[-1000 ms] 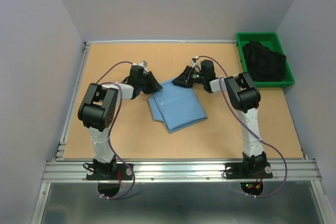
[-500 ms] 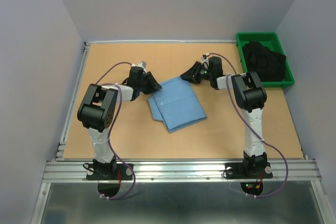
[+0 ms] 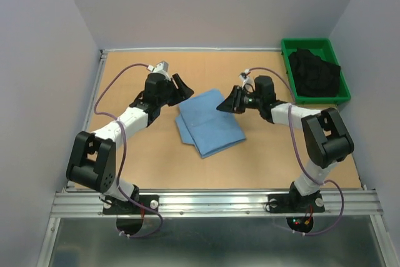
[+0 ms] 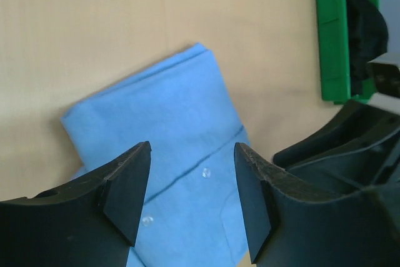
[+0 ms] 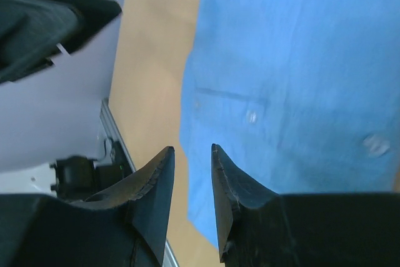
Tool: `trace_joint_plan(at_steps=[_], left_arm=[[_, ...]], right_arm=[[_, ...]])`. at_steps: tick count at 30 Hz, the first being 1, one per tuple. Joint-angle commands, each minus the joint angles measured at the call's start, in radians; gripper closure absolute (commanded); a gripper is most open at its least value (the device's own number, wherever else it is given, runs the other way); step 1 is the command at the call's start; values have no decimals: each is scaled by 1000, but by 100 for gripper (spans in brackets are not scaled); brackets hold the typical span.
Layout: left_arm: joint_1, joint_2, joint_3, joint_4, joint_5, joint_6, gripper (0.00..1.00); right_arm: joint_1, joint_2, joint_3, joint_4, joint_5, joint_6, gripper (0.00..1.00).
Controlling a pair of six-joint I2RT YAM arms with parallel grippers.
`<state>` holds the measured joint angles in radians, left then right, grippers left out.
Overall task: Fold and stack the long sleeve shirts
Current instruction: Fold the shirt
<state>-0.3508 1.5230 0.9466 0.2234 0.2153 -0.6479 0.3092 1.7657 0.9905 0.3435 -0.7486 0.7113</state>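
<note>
Lying folded into a small rectangle, the blue shirt (image 3: 209,123) rests on the table (image 3: 156,161). The left gripper (image 3: 182,87) hangs just past the shirt's far left corner, jaws wide apart and empty. The right gripper (image 3: 224,104) hangs at the shirt's far right corner, jaws narrowly parted with nothing between them. A green bin (image 3: 287,48) of dark cloth (image 3: 315,73) stands well right of the shirt.

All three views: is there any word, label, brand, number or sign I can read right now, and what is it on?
No readable text in any view.
The folded light blue shirt shows only plain fabric, seams and small buttons.
The green bin, the dark clothing in it and the table carry no visible marking.
</note>
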Motion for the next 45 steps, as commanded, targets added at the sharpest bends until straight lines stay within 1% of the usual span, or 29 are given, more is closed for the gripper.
trace_joint_plan(at_steps=[1,4,7,9,13,15,17,18,19,20,21,22,23,24,25,27,29,31,34,37,39,40,41,43,44,45], left_arm=[[-83,-41,-91,-35,-36,-36,32],[-135,-26,-137,-13,-56,-61,32],[-145,-3,-192,25,-54,-88,33],[-145,25,-213,51,-66,-99,33],[-145,54,-215,64,-96,-113,33],[-146,40,-210,51,-108,-130,33],[-151,-9,-207,19,-148,-153,32],[-155,-30,-200,-2,-169,-159,32],[-166,-75,-195,-57,-191,-174,31],[-171,-96,-190,-87,-208,-185,30],[-175,-119,-183,-116,-247,-194,28],[-189,-163,-180,-140,-263,-202,27],[-195,-182,-181,-183,-295,-219,25],[-201,-201,-184,-200,-307,-226,23],[-211,-227,-186,-232,-326,-236,20],[-221,-247,-199,-269,-370,-257,16],[-229,-262,-221,-277,-381,-271,11],[-237,-264,-224,-285,-375,-279,9],[-241,-232,-215,-292,-369,-262,8],[-241,-193,-187,-292,-370,-227,8],[-241,-137,-157,-294,-369,-171,13],[-240,-123,-151,-294,-369,-171,13],[-238,-106,-144,-282,-375,-144,17],[-232,-49,-121,-277,-372,-122,22],[-226,-29,-112,-274,-357,-101,27],[-221,9,-91,-271,-349,-90,28]], right_arm=[[91,-60,-151,-66,-38,-93,64],[194,-68,-249,-45,-32,-98,64],[241,-40,-324,93,-37,-34,64],[243,-5,-391,173,-18,-13,65],[242,28,-428,183,-1,-45,65],[242,-9,-420,161,-23,-49,65],[243,-73,-385,58,1,-114,65],[243,-145,-350,-28,30,-159,65],[242,-190,-301,-157,96,-223,64],[242,-230,-270,-217,138,-249,61],[242,-308,-242,-330,244,-269,56],[238,-337,-187,-387,303,-304,52],[240,-362,-161,-437,368,-318,43],[238,-385,-138,-483,437,-326,38],[237,-408,-94,-565,569,-331,34],[231,-428,-69,-638,699,-334,31],[226,-436,-69,-652,745,-332,29],[211,-416,-69,-670,808,-303,28],[194,-375,-69,-687,789,-289,31],[192,-345,-66,-687,767,-292,36],[192,-318,-72,-686,756,-283,47],[192,-305,-76,-684,729,-283,47],[192,-278,-81,-680,720,-283,50],[194,-241,-88,-669,698,-289,55],[192,-227,-95,-666,690,-299,59],[195,-201,-98,-660,671,-300,61]])
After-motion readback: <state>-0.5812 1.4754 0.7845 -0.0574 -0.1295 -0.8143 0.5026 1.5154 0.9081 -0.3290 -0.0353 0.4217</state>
